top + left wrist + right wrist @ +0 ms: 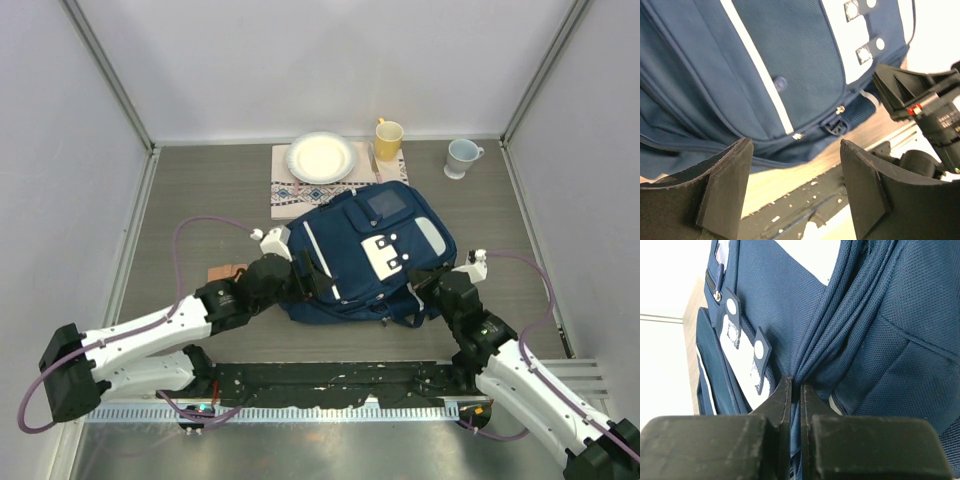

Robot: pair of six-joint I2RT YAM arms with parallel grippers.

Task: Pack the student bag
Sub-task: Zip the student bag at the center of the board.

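The student bag (370,250), navy blue with thin white stripes and a white buckle patch, lies on the table in the middle. My left gripper (312,272) is open and empty at the bag's left side; in the left wrist view its jaws (795,175) stand wide apart just off the bag's lower edge (765,75). My right gripper (428,298) is shut on a bunched fold of the bag's fabric (840,330) at its near right corner; the fold runs between the jaws (796,390).
A white plate (321,157) sits on a patterned cloth (300,190) behind the bag. A yellow mug (388,139) and a pale blue mug (461,157) stand at the back. A small brown item (225,272) lies just behind my left arm.
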